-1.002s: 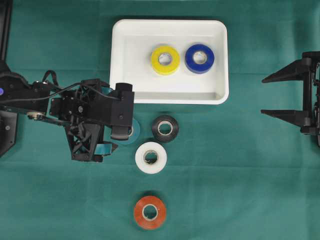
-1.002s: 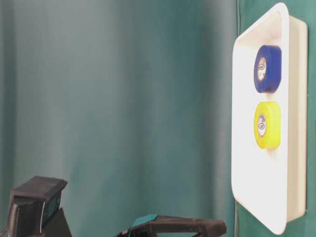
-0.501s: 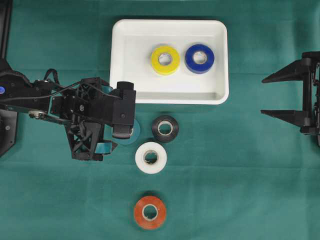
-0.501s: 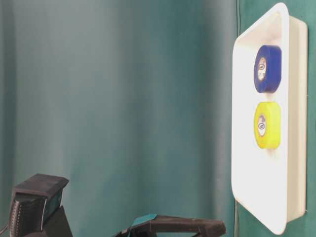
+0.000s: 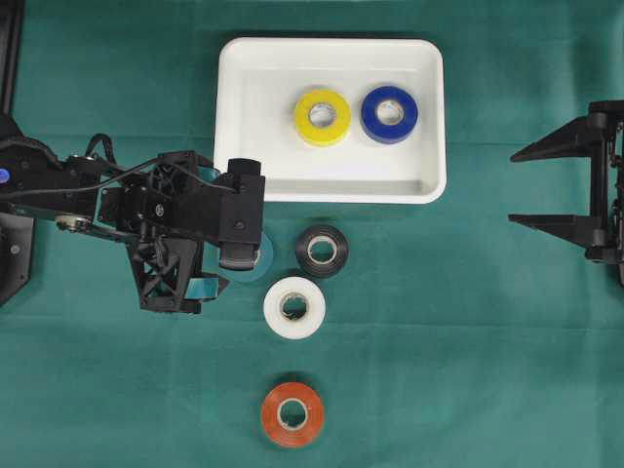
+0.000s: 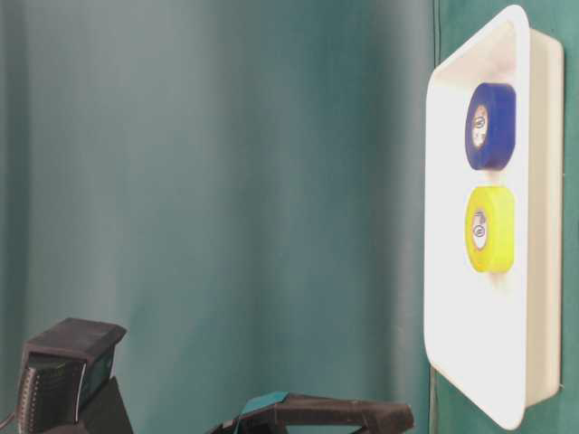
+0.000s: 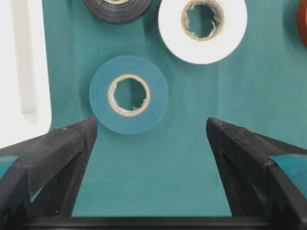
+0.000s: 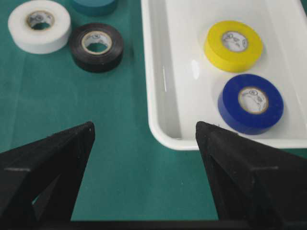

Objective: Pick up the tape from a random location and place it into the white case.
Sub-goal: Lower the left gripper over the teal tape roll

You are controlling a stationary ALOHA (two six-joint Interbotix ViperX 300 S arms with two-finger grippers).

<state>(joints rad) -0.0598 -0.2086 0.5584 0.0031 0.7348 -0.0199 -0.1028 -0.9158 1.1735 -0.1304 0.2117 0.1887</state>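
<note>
Although each roll's core carries a small printed mark, none is legible. With jaws spread wide and empty, the left gripper (image 7: 151, 127) hangs over the teal tape (image 7: 128, 94), which lies on the green cloth (image 5: 468, 341) just outside the white case (image 5: 244, 117) and is mostly hidden in the overhead view. Equally wide, the right gripper (image 5: 526, 187) sits apart at the frame's edge, its arm cut off.

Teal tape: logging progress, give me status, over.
Both grippers open, left gripper above teal tape, not gripping. White case holds yellow, blue rolls. Nothing in the way.
</note>
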